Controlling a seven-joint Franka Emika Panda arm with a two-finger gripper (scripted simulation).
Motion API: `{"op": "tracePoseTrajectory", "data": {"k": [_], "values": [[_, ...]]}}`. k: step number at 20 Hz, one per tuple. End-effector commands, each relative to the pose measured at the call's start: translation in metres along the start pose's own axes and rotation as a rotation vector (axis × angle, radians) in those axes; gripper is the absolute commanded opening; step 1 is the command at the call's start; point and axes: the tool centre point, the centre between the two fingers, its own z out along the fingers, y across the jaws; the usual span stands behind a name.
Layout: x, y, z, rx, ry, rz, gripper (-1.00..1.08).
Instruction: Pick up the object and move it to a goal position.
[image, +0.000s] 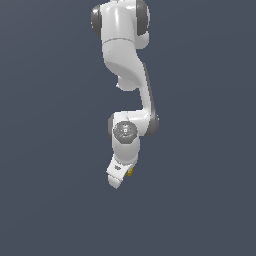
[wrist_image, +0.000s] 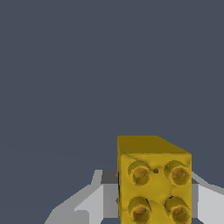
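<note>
In the wrist view the yellow block (wrist_image: 154, 183) filled the nearest ground, seated between the two grey fingers (wrist_image: 89, 203) — its facing side carried four round studs in a square, and a plain top face slanted away behind. The fingers pressed against its sides, so the gripper (image: 121, 175) was closed on the block. Beyond lay only flat slate-grey ground. In the exterior view the white Panda arm (image: 125, 75) hung down from twelve o'clock, and a yellow sliver showed at the gripper's four o'clock edge.
</note>
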Motion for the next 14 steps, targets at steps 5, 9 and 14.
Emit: {"op": "tracePoseTrajectory", "data": {"k": [5,9,14], "values": [[0.003,-0.015,-0.023,-0.001,0.0,0.0,-1.0],[0.006,-0.031,-0.046,-0.002,-0.001,0.0,-1.0],[0.01,-0.057,-0.084,-0.002,-0.001,-0.001,-1.0]]}}
